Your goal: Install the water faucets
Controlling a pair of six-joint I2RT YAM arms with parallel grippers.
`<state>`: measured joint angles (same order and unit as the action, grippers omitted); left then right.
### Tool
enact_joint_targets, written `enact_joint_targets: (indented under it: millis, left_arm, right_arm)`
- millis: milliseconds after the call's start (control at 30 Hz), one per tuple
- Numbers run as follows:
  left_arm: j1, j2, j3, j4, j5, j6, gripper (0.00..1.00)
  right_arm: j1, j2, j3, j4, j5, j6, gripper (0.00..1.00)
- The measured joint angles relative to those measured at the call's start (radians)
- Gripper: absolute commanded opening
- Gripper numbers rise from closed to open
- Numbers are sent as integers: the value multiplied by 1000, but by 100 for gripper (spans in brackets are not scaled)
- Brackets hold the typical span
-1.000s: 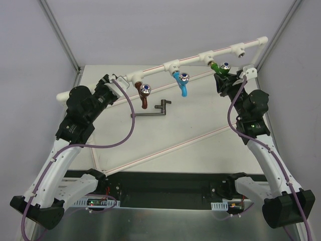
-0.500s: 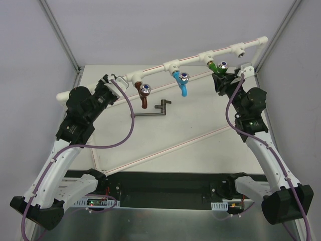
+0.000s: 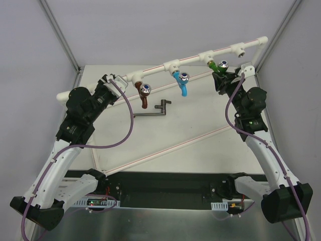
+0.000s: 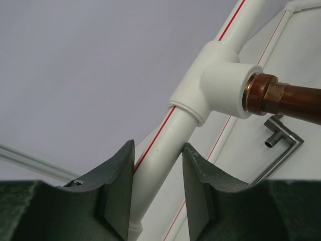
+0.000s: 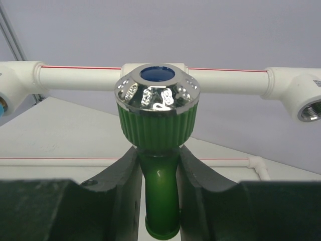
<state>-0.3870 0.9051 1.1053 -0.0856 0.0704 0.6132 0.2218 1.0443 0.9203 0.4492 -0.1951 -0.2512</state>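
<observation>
Both arms stretch far forward. The right gripper (image 5: 159,165) pinches the neck of the glossy green plastic tap (image 5: 158,125), whose chrome cap sits just above its fingers. The tap's joint into the frame is hidden. The left gripper (image 4: 158,170) clamps the white red-striped pipe frame (image 4: 220,80). Beyond its fingertips the reddish-brown tap (image 4: 293,103) is cut off.
</observation>
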Motion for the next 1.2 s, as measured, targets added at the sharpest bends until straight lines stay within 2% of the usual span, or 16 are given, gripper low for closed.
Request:
enact_joint_targets:
  millis: [800, 1033, 1200]
  left_arm:
    - [2, 6, -4, 25, -6, -53, 2]
    - [2, 7, -5, 27, -9, -54, 2]
    - [2, 7, -6, 29, -10, -54, 1]
  right_arm:
    - [22, 63, -68, 160, 14, -73, 2]
    - [25, 65, -66, 149, 16, -96, 2]
    - [25, 64, -24, 78, 14, -130, 2]
